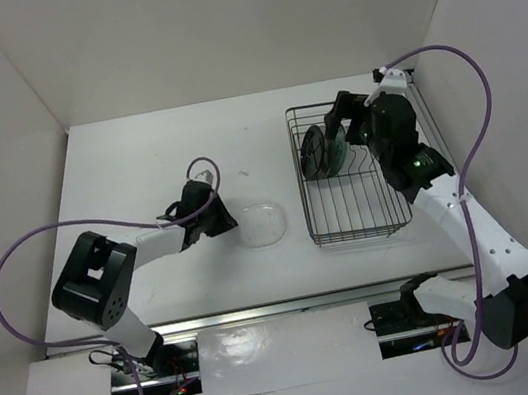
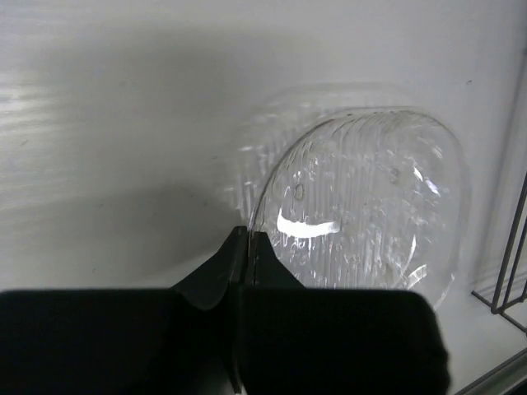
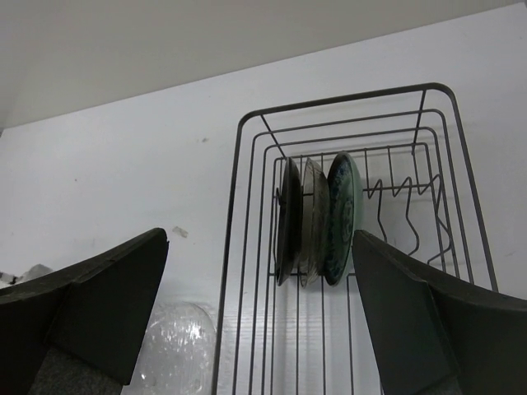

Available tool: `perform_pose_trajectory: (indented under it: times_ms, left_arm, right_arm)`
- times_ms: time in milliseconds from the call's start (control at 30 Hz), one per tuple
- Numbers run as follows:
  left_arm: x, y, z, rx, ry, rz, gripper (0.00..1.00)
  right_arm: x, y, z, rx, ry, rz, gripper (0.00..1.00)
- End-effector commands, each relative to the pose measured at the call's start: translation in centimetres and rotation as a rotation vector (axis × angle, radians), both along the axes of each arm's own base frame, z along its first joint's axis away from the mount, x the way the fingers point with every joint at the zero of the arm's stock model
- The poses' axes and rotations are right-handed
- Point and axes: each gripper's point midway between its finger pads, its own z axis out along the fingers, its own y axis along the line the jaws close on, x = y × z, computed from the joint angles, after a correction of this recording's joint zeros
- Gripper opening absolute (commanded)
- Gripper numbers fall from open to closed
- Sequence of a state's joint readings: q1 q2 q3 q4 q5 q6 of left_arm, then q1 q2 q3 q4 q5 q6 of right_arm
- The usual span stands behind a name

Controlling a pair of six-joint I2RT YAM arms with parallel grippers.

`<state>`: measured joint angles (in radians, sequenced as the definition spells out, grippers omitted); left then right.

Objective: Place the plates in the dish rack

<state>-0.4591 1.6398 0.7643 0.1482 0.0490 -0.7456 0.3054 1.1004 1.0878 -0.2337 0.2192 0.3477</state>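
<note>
Last one: left jaws pinch the clear glass plate [image 2: 362,206] rim, right jaws wide open, empty. Next: lift, stand it in the dish rack [image 1: 358,212].

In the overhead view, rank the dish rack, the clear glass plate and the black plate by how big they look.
1. dish rack, clearly largest.
2. clear glass plate, lying flat.
3. black plate, on edge in the rack, so less of it shows; the plates' real sizes may match.
</note>
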Motion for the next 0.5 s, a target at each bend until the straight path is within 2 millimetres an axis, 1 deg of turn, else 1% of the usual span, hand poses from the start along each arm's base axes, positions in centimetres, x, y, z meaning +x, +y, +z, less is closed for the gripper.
perform_pose_trajectory:
  times_ms: [0,33,67,100,133,167,200,233,267,300,333,367,400,433,467]
  left_arm:
    - [0.2,-0.5,-0.7,0.029,0.021,-0.009,0.0]
    - [0.5,-0.9,-0.2,0.034,0.011,-0.011,0.0]
    - [0.2,-0.8,-0.3,0.046,0.033,-0.011,0.0]
    - [0.4,-0.3,-0.4,0.068,0.035,0.006,0.0]
    - [0.5,-0.1,0.2,0.076,0.028,0.015,0.0]
    - [0.7,0.1,1.0,0.084,0.015,0.028,0.0]
    - [0.6,1.3,1.3,0.126,0.016,0.076,0.0]
    - [0.8,1.8,4.0,0.11,-0.039,0.112,0.0]
    - [0.8,3.0,5.2,0.131,-0.074,0.163,0.0]
    - [0.7,3.3,6.9,0.111,-0.123,0.178,0.0]
    - [0.1,3.7,10.2,0.048,-0.22,0.187,0.0]
    - [-0.1,3.6,12.0,0.027,-0.296,0.15,0.0]
    - [-0.5,2.8,14.0,-0.029,-0.355,0.102,0.0]
    - [-0.2,2.4,16.3,-0.082,-0.428,0.079,0.0]
    - [-0.3,2.4,17.4,-0.093,-0.455,0.046,0.0]
  right_arm:
    - [-0.5,0.7,1.3,0.021,-0.034,0.035,1.0]
    - [-0.5,0.9,1.3,0.023,-0.033,0.044,1.0]
    - [-0.6,1.1,0.8,0.022,-0.022,0.054,1.0]
    - [-0.6,1.3,0.5,0.017,-0.022,0.074,1.0]
    - [-0.7,2.3,0.9,0.033,-0.034,0.125,1.0]
    - [-0.9,3.0,0.1,0.019,-0.028,0.176,1.0]
    - [-1.1,3.9,-0.1,0.019,-0.035,0.236,1.0]
    - [-1.8,5.9,0.2,0.038,-0.057,0.357,1.0]
    - [-2.3,6.9,-0.2,0.033,-0.059,0.429,1.0]
    - [-3.4,8.8,-0.5,0.052,-0.055,0.562,1.0]
    - [-3.7,10.0,-0.6,0.064,-0.065,0.623,1.0]
    - [-4.4,10.8,-1.2,0.073,-0.062,0.674,1.0]
    - [-4.7,11.6,-1.8,0.08,-0.052,0.715,0.98]
    - [-5.4,12.9,-1.5,0.085,-0.076,0.764,0.98]
    - [-5.6,13.6,-2.1,0.086,-0.066,0.784,0.98]
